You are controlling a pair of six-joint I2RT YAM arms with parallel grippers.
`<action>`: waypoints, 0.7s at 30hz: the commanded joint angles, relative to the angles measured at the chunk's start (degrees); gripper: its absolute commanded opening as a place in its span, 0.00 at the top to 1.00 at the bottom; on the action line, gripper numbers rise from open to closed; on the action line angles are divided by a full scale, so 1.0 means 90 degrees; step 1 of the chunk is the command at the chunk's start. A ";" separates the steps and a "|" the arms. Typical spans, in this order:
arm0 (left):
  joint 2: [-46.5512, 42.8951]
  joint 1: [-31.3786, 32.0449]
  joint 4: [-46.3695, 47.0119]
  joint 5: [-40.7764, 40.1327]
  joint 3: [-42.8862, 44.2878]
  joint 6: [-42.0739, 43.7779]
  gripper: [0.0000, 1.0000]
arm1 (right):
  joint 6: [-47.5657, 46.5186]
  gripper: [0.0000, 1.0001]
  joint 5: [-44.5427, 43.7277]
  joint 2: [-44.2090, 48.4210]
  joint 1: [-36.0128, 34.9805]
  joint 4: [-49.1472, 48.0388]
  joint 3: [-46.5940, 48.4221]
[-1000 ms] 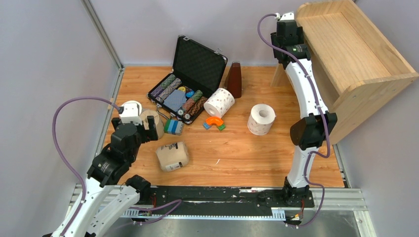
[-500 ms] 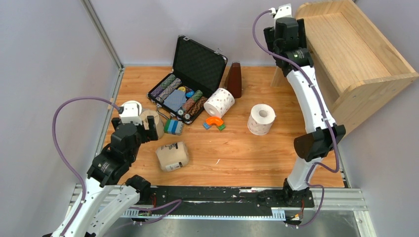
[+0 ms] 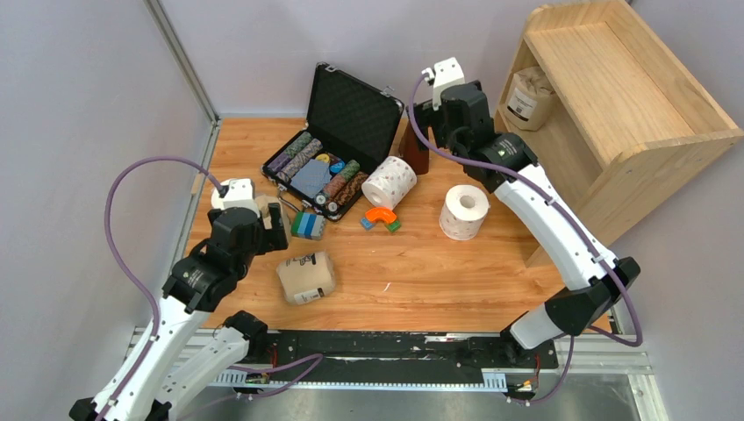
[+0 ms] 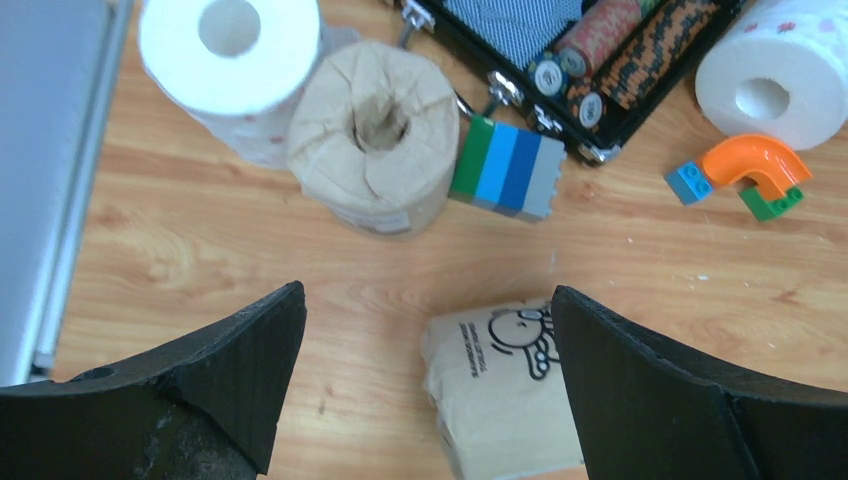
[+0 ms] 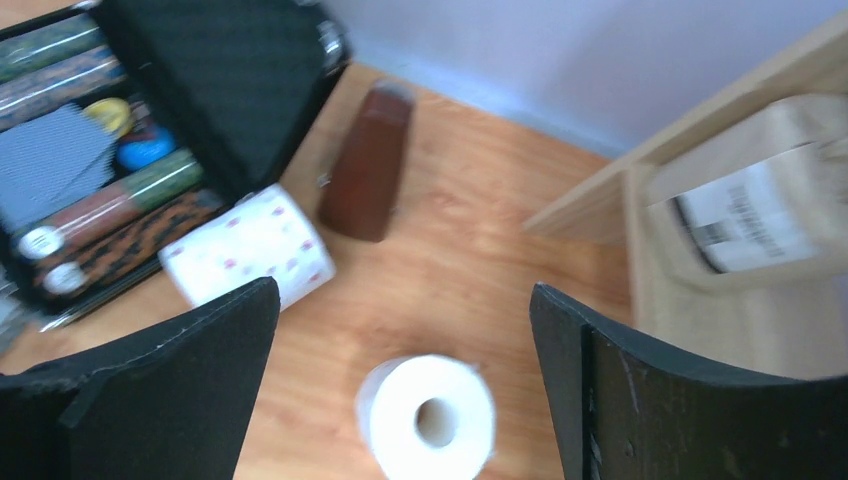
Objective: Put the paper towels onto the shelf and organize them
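Paper towels (image 3: 389, 181) are mostly unshelved in the overhead view: one shelved tan roll (image 3: 529, 98) stands on the inner board of the shelf (image 3: 614, 88), upper right, while a white roll (image 3: 464, 210) stands mid-bench (image 3: 439, 281). In the left wrist view the left pincer (image 4: 425, 300), released and empty, hangs above a lying tan roll (image 4: 505, 385) at bottom centre; a standing tan roll (image 4: 378, 140) points its core upward. In the right wrist view the right pincer (image 5: 402, 295), also released, frames the white roll, axis vertical; a fresh pick seems next, needing a straight descent astride it

One roll (image 3: 529, 98) in the shelf (image 3: 614, 79), five on the table (image 3: 421, 263)
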State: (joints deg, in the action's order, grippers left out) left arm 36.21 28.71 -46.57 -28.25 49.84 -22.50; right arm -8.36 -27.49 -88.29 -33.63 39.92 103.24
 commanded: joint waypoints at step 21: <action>-0.0474 -0.0038 -0.0361 0.2630 -0.1839 -0.4031 0.00 | 0.2710 0.03 0.2954 0.2232 -0.0369 -0.0679 -0.3222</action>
State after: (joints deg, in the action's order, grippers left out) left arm 33.71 28.67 -59.22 -9.80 36.32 -54.65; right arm 13.45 -2.76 -70.78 -36.73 37.82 75.40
